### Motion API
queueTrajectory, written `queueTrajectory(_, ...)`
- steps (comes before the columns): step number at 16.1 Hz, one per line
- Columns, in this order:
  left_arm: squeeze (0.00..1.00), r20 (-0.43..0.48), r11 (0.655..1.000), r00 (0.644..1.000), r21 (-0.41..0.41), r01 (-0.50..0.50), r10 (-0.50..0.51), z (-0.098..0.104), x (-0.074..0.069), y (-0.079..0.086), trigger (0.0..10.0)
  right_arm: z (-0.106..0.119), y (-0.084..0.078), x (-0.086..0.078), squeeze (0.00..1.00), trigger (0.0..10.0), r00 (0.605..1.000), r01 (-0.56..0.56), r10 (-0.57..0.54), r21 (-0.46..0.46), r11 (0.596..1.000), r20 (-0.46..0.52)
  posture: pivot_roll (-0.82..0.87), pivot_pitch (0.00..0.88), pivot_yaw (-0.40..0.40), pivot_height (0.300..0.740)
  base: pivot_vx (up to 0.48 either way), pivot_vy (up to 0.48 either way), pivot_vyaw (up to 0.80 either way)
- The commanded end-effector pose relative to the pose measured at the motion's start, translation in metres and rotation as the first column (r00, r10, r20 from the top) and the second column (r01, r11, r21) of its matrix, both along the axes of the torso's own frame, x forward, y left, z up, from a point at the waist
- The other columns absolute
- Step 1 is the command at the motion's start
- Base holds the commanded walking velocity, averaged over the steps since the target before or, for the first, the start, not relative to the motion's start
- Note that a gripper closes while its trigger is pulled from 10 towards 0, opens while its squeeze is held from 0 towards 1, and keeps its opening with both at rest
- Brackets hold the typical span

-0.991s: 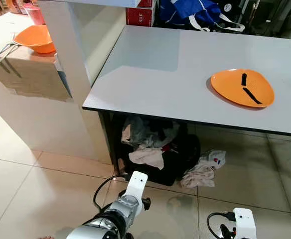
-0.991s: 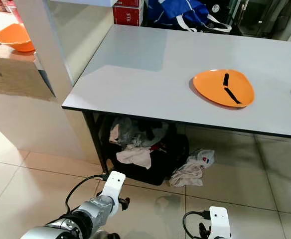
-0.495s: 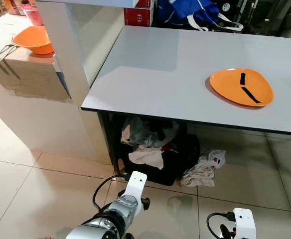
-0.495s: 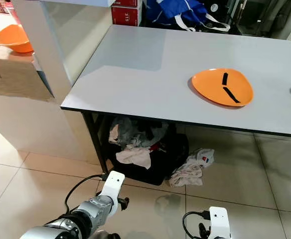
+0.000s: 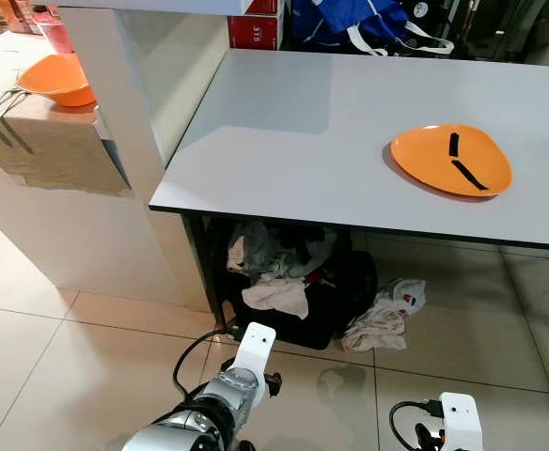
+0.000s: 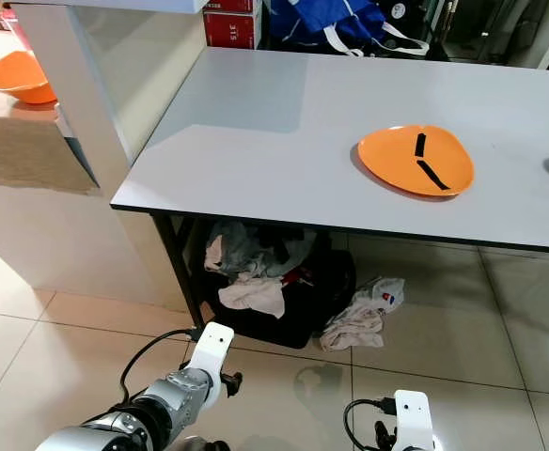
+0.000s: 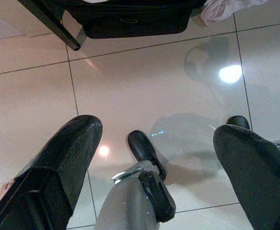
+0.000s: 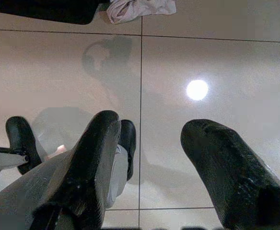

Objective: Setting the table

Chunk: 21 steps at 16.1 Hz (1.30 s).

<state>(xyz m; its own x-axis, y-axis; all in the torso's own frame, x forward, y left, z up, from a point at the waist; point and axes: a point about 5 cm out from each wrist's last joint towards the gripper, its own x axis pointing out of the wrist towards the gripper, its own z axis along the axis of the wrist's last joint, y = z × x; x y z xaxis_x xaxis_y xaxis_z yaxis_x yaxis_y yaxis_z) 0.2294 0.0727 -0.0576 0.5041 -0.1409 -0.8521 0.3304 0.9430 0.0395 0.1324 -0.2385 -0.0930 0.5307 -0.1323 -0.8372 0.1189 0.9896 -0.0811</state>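
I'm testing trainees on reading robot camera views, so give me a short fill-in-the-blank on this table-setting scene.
1. The plate on the grey table is coloured ____.
2. Two ____ strips lie on that plate.
3. The dark bag of clothes sits ____ the table.
4. The orange bowl rests on the ____ at the robot's left.

Both grippers, left and right, hang over the floor tiles with fingers apart.

Missing words: orange; black; under; counter

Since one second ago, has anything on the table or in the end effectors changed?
Nothing was moved, grasped or released. The whole picture shifted slightly, so it was the camera that moved. The orange plate lies on the grey table as before, and the left end effector and right end effector still hang open and empty above the floor.
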Motion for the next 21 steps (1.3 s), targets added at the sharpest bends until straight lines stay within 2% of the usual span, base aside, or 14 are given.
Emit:
queueTrajectory(1,0.00,0.008,1.000,1.000,0.010,0.020,-0.020,0.0016,0.0023,-0.0007,10.0,0.0000,0.0005,0.0011,0.00,10.0,1.000,0.012,-0.012,0.003,1.000,-0.002,-0.05,0.000,0.057,0.735,0.000,0.000,0.00)
queueTrajectory(21,0.00,0.006,1.000,1.000,0.006,0.031,-0.031,0.0008,0.0003,-0.0031,10.0,-0.0004,-0.0016,-0.0019,0.00,10.0,1.000,0.007,-0.007,-0.003,1.000,-0.011,-0.05,0.000,0.055,0.735,0.000,0.000,0.00)
